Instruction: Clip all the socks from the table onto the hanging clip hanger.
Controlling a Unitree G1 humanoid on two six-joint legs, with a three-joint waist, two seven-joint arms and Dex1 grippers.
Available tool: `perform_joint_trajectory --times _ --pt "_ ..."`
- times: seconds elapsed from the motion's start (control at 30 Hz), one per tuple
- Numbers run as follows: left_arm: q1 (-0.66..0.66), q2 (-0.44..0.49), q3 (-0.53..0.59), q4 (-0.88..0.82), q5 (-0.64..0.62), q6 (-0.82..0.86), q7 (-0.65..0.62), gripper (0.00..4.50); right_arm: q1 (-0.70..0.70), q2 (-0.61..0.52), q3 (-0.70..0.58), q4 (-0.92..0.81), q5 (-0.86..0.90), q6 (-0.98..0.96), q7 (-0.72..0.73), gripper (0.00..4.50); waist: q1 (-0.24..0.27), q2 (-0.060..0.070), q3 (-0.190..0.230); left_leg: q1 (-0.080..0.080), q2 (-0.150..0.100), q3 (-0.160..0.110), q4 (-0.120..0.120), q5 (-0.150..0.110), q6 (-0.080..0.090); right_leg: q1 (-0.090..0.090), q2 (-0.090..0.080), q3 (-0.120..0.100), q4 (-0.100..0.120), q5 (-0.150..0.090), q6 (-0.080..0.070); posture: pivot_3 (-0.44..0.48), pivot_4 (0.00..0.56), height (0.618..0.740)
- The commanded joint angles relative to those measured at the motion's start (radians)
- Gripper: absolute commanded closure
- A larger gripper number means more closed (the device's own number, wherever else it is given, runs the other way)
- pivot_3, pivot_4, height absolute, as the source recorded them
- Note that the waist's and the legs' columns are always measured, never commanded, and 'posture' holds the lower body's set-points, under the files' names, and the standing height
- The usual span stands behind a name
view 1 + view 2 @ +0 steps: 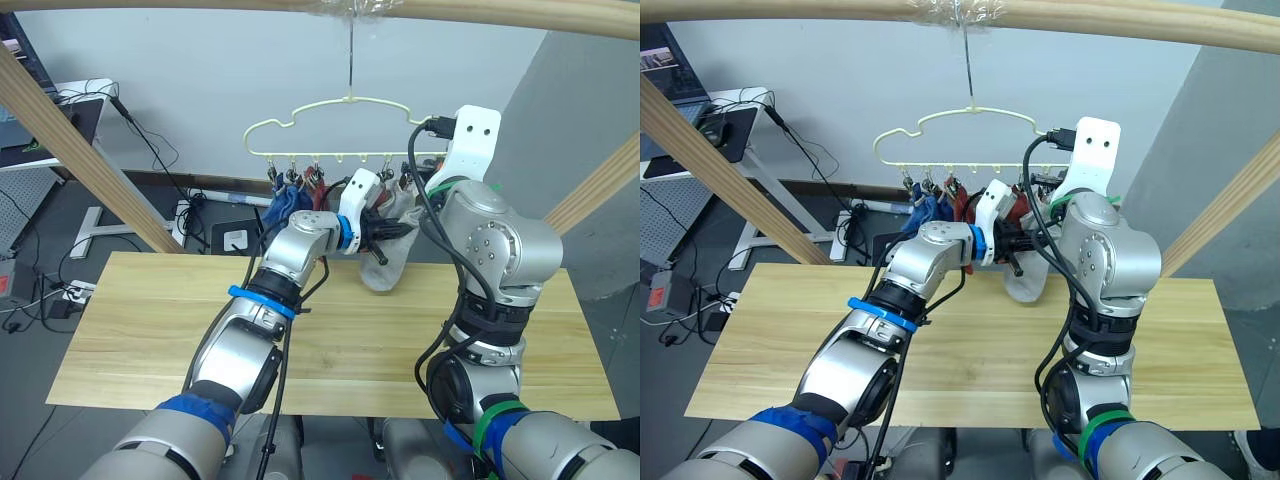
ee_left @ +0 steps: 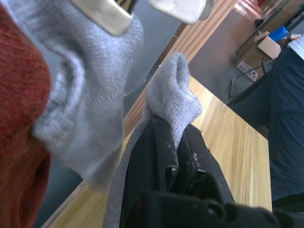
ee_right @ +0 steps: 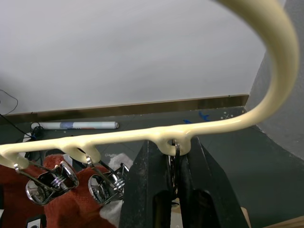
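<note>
The pale-yellow clip hanger (image 1: 340,104) hangs from the top pole above the table's (image 1: 140,320) far edge. Blue socks (image 1: 285,204) and rust red socks (image 1: 320,188) hang from its left clips (image 3: 52,181). A light grey sock (image 1: 384,266) hangs down under the right part, with its toe near the tabletop. My left gripper (image 2: 176,152) is raised to the hanger and shut on a fold of this grey sock (image 2: 173,92), beside another grey sock (image 2: 85,109) held in a clip. At the hanger's right end my right gripper (image 3: 174,164) is shut on a metal clip under the wire.
Round wooden poles (image 1: 80,150) of the frame slant down on both sides and cross overhead. Behind the table at the left are a desk (image 1: 60,130), cables and a power strip (image 1: 75,292) on the floor.
</note>
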Motion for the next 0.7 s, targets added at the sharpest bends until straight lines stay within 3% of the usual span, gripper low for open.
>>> perform_joint_trajectory --times 0.03,0.7 --pt "-0.035 -0.011 0.013 -0.012 0.0 -0.024 0.002 4.48 -0.024 0.005 0.007 -0.059 0.004 -0.008 -0.003 4.5 -0.001 0.0 0.0 0.0 0.0 0.0 0.0 0.0 0.0 0.0 0.0 0.0 0.0 0.0 0.0 -0.064 0.267 0.74" --pt "-0.059 -0.014 0.033 -0.026 -0.007 -0.024 0.013 4.48 -0.019 0.007 0.011 -0.059 0.005 -0.009 0.001 4.5 -0.013 0.0 0.0 0.0 0.0 0.0 0.0 0.0 0.0 0.0 0.0 0.0 0.0 0.0 0.0 -0.056 0.261 0.74"
